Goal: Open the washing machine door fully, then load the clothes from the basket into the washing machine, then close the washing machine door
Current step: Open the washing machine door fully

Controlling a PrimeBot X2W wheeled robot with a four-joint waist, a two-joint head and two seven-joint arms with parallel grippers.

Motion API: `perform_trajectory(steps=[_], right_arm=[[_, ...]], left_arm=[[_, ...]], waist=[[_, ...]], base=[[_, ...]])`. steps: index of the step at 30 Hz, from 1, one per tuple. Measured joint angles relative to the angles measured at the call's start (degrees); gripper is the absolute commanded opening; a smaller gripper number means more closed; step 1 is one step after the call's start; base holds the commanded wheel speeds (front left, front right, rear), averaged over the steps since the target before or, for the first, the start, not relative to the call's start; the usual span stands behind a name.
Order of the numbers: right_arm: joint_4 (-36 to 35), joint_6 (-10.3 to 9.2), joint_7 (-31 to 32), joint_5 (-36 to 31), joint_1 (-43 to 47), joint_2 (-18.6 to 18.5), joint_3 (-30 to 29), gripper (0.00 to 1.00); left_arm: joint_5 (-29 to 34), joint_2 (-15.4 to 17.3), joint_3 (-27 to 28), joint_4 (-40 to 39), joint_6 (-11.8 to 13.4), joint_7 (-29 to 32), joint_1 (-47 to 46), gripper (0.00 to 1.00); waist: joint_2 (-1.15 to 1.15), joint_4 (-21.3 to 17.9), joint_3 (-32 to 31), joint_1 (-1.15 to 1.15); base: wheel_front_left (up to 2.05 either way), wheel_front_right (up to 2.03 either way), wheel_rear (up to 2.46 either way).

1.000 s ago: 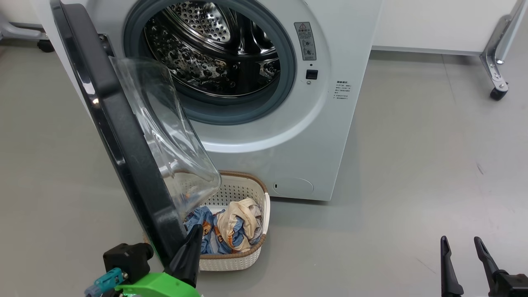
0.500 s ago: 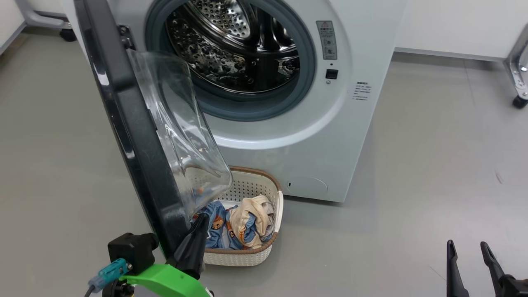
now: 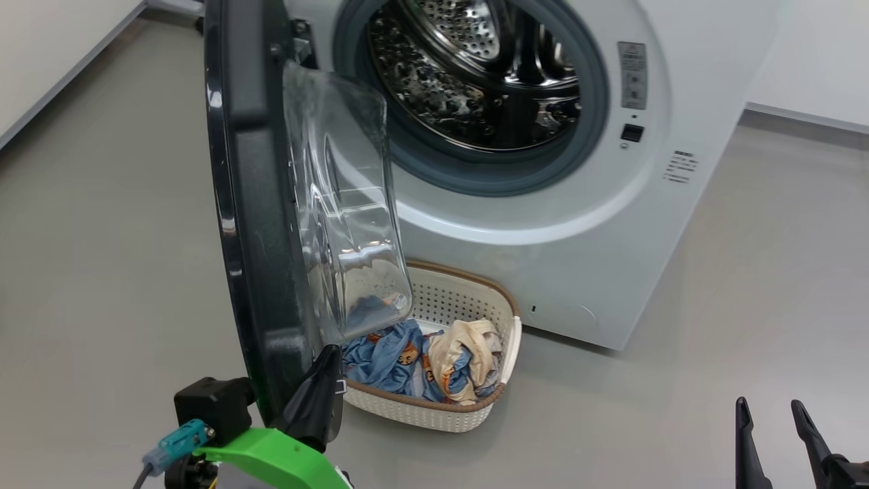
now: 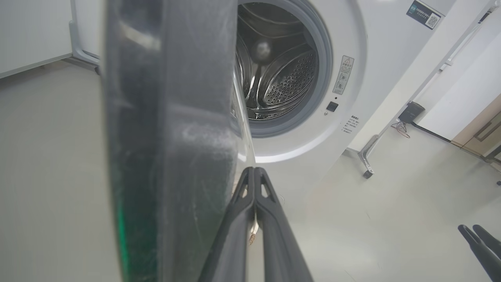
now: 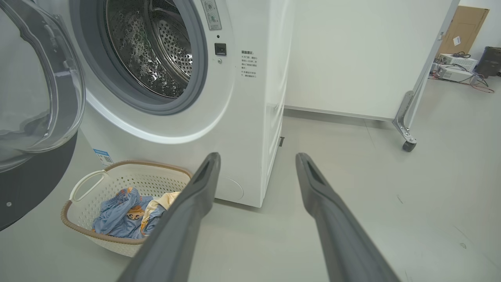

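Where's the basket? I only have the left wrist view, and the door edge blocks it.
Observer: The basket is on the floor just in front of the washing machine, beside the open door's lower edge.
Operator: Anything in it?
Observer: Yes, the clothes: blue printed pieces and a cream one.
Operator: Is the right hand ready?
Observer: The right hand is open and empty, off to the basket's right.
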Motion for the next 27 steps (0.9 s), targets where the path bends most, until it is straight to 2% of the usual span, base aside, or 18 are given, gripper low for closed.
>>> perform_trajectory(steps=[7, 14, 20, 27], right_arm=[[0.1, 0.67, 0.0, -0.87, -0.01, 0.09, -0.08, 1.0], [0.79, 1.57, 0.0, -1.7, -0.01, 0.16, 0.78, 1.0], [1.49, 2.16, 0.0, -2.61, -0.05, 0.18, 1.83, 1.0], [2.07, 2.55, 0.0, -3.02, -0.11, 0.05, 1.94, 1.0]], left_arm=[[-0.12, -0.08, 4.3, 1.8, 0.03, -0.86, 0.0, 0.0], [-1.41, -0.16, 13.05, 4.24, 0.04, -3.96, -0.01, 0.0], [-2.37, -0.25, 19.69, 8.46, 0.2, -6.73, -1.2, 0.0], [-2.87, -0.4, 23.77, 12.95, 0.45, -9.57, -4.33, 0.0]], waist=[[0.0, 4.52, 0.29, 0.0], [0.0, 7.37, 0.59, 0.0], [0.0, 6.89, 0.87, 0.0], [0.0, 5.09, 0.76, 0.0]], base=[[0.0, 0.0, 0.0], [0.0, 0.0, 0.0], [0.0, 0.0, 0.0], [0.0, 0.0, 0.0]])
